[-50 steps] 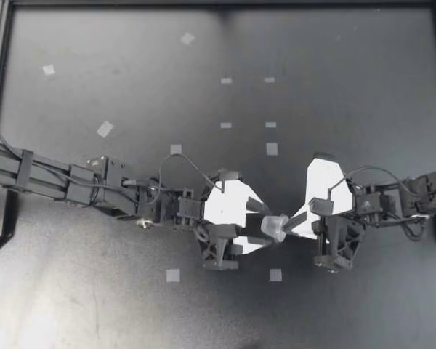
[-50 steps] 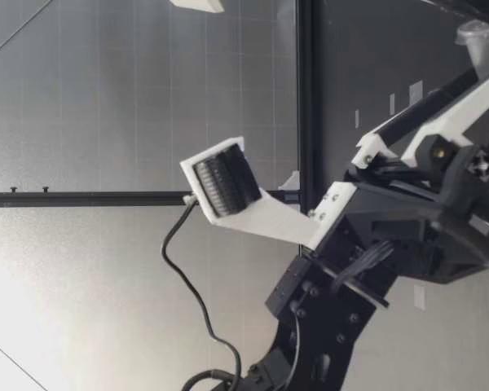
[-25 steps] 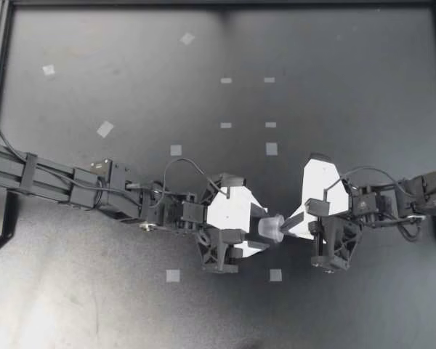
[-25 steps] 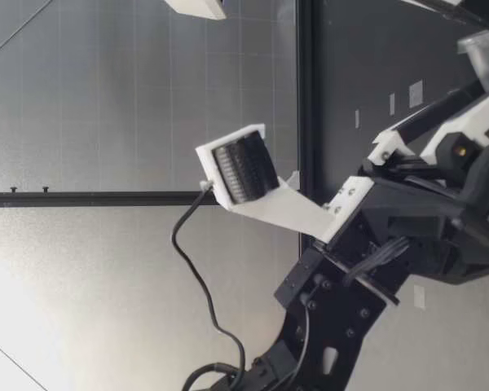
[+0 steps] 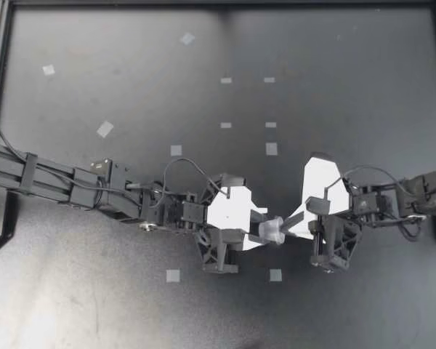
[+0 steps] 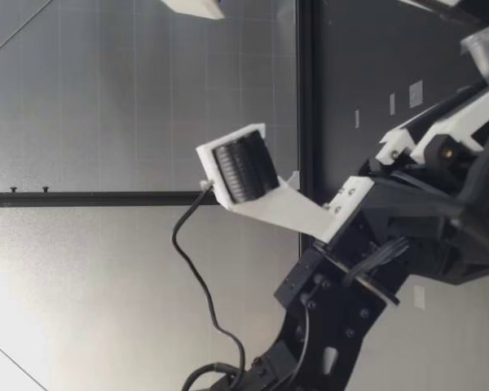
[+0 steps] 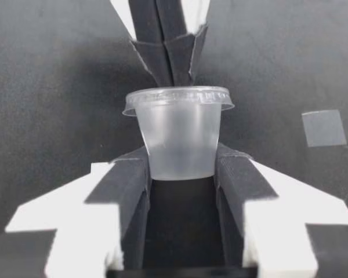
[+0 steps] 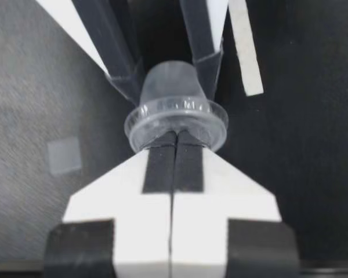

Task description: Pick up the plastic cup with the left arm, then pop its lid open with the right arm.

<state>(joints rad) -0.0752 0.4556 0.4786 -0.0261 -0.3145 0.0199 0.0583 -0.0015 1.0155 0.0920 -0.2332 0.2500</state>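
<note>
Small clear cup (image 5: 272, 230) sits between both grippers, near the middle of the table (image 5: 131, 87). My left gripper (image 5: 259, 230) clamps its tapered body; my right gripper (image 5: 286, 232) pinches the rim, fingers nearly together. Likely light, thin-walled, slick, crushable: best gripped gently on the body, under the rim.

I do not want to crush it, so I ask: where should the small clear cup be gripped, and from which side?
Grip the cup on its tapered wall below the lid rim, coming from the base end, one finger each side, as the left tool does. The wall narrows toward the base, so the wider rim would likely stop slipping. The right tool occupies the lid end.
</note>
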